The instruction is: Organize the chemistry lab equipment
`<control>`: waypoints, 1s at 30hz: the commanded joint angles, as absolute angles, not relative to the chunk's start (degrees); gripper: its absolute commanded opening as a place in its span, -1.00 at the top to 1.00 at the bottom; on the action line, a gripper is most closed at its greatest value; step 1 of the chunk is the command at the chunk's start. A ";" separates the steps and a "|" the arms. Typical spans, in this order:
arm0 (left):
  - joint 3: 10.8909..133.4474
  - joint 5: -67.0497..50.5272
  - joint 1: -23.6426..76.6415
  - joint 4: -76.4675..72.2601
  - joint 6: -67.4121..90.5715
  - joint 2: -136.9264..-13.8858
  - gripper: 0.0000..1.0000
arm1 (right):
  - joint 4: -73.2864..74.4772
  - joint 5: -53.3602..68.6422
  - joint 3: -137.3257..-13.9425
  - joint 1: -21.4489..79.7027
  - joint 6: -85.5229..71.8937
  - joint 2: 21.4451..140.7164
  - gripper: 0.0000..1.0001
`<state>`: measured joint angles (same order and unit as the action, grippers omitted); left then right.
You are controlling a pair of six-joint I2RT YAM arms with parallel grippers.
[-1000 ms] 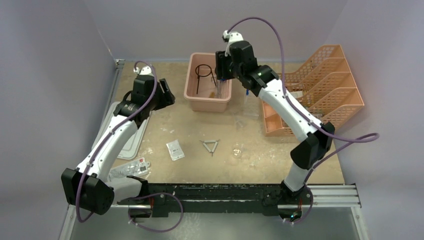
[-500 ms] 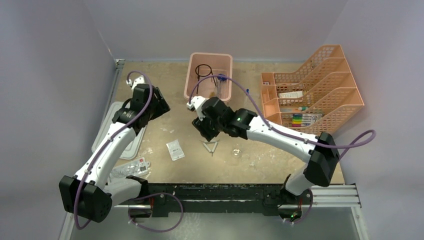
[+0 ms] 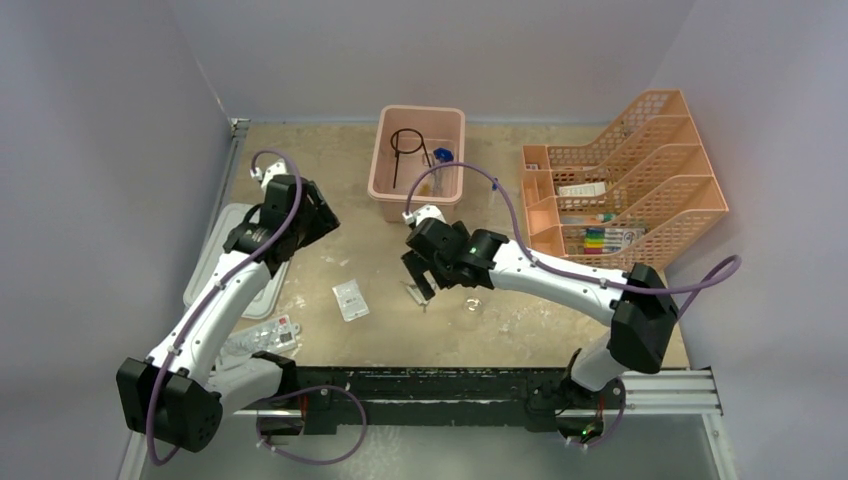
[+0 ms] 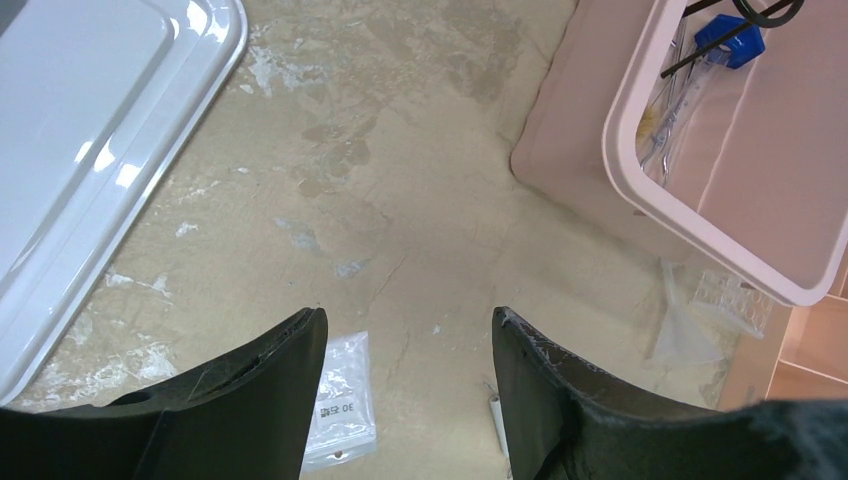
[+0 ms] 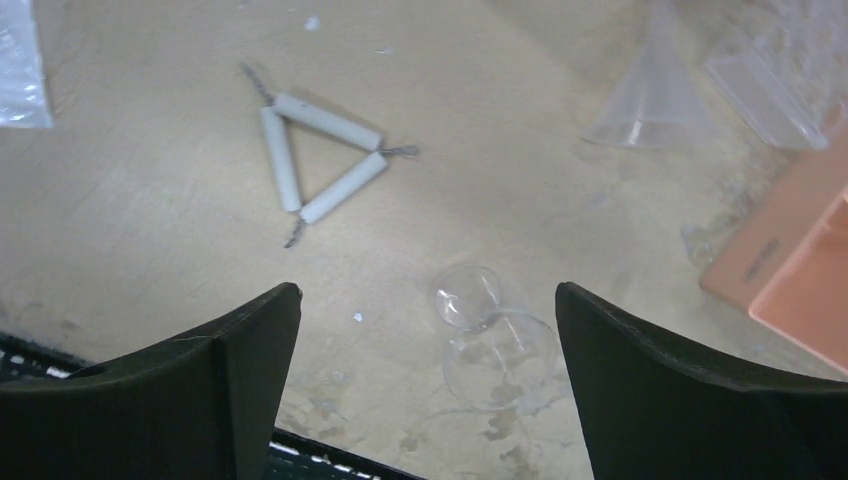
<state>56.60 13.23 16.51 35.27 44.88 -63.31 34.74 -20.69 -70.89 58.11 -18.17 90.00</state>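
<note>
A wire triangle [image 5: 318,155] with white sleeves lies on the table beyond my right gripper [image 5: 428,290], whose jaws stand wide open and empty. Two clear glass dishes [image 5: 497,340] overlap on the table right under those jaws. From above, the right gripper [image 3: 422,280] hovers low over the triangle and partly hides it. A clear funnel [image 5: 650,100] lies farther off. My left gripper [image 4: 409,312] is open and empty above a small white packet [image 4: 338,400]. The pink tub [image 3: 415,208] holds a black wire ring [image 3: 406,143] and a blue-tipped rod [image 3: 442,155].
A white lid [image 3: 207,270] lies at the left edge under my left arm. More packets [image 3: 262,335] sit near the left base. Orange mesh racks [image 3: 630,180] fill the right back. A black rail runs along the near edge.
My right arm swung from above the pink tub down to the table's middle, over the triangle and dishes, and its jaws opened wide. The left arm shifted only slightly.
</note>
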 commanded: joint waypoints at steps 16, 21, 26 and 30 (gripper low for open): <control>54.72 12.70 16.17 32.08 44.30 -63.49 -0.21 | 37.82 -19.79 -60.14 51.77 -29.82 88.40 -0.96; 54.86 12.84 16.17 32.08 44.06 -63.89 -0.21 | 31.23 -14.09 -56.55 50.45 -26.14 86.34 -0.77; 55.32 12.96 16.12 32.08 43.78 -64.42 -0.21 | 29.75 -14.65 -56.71 50.25 -23.89 87.01 -0.39; 55.78 13.25 16.14 32.12 43.60 -64.59 -0.21 | 30.90 -15.49 -57.94 50.26 -23.56 86.78 -0.02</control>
<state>54.74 12.40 16.51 33.95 44.40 -64.62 31.40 -15.27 -56.12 50.50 -25.26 88.84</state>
